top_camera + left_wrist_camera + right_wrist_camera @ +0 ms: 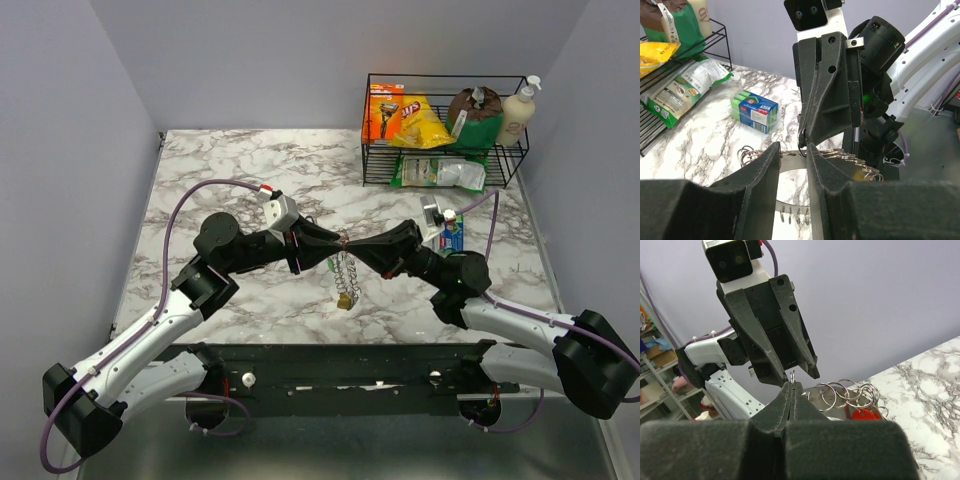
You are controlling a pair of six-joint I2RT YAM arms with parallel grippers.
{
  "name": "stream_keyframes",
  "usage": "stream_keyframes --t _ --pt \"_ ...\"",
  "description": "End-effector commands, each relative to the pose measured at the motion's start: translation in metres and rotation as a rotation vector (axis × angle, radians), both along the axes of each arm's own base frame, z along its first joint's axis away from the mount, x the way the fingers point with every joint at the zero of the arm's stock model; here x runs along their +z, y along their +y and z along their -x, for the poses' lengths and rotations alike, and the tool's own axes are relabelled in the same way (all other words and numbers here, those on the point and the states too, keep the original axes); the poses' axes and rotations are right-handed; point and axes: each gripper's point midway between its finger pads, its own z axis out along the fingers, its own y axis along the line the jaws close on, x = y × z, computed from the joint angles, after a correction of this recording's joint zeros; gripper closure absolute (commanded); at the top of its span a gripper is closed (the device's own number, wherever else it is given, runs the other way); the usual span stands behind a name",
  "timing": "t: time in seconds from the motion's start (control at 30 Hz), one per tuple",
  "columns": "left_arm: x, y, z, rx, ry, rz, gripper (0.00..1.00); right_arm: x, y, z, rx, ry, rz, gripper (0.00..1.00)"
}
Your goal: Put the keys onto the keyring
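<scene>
The keyring (347, 272), a silvery band carrying several small split rings and a yellow-gold piece (345, 300), hangs above the table where both grippers meet. My right gripper (792, 385) is shut on one small split ring (792, 376) at the band's end (828, 403). A red key head (863, 414) hangs among the rings; a green one and the yellow-gold one also show. My left gripper (792, 148) is open, with its fingers on either side of the right gripper's tip (809, 135). The band (790, 155) crosses the gap beneath them. In the top view the left gripper (335, 243) faces the right gripper (351, 243).
A black wire rack (445, 130) with snack bags and a soap bottle (518, 110) stands at the back right. A blue-green sponge pack (452, 236) lies behind the right arm and also shows in the left wrist view (755, 111). The marble table's near edge (340, 345) runs in front.
</scene>
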Motion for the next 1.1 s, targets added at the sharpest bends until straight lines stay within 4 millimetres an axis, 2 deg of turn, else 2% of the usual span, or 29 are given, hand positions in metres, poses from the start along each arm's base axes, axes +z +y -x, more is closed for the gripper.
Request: stream_keyframes --t 0.0,0.13,0.2,0.27,0.43,0.83,0.93,1.07 --pt "0.001 -0.001 0.001 -0.007 -0.002 0.001 0.65 0.070 -0.038 0.034 -0.039 -0.279 -0.273 0.99" --pt "-0.002 -0.002 0.000 -0.004 0.006 -0.005 0.69 0.070 -0.038 0.034 -0.040 -0.281 -0.274 0.99" --pt "-0.002 -0.002 0.000 -0.006 0.009 -0.010 0.65 0.070 -0.039 0.035 -0.040 -0.280 -0.275 0.99" --pt "-0.005 -0.003 -0.001 -0.004 0.018 -0.018 0.57 0.070 -0.038 0.035 -0.040 -0.281 -0.275 0.99" --pt "-0.003 0.001 -0.001 0.014 0.009 -0.009 0.52 0.069 -0.039 0.034 -0.044 -0.278 -0.275 0.99" --pt "-0.001 -0.004 0.000 -0.014 0.016 0.009 0.81 0.070 -0.040 0.035 -0.042 -0.281 -0.276 0.99" --pt "0.001 -0.005 0.001 -0.019 0.008 0.014 0.97 0.069 -0.039 0.035 -0.040 -0.280 -0.273 0.99" --pt "0.008 -0.002 0.002 -0.009 -0.011 0.024 1.00 0.068 -0.038 0.035 -0.036 -0.279 -0.269 0.99"
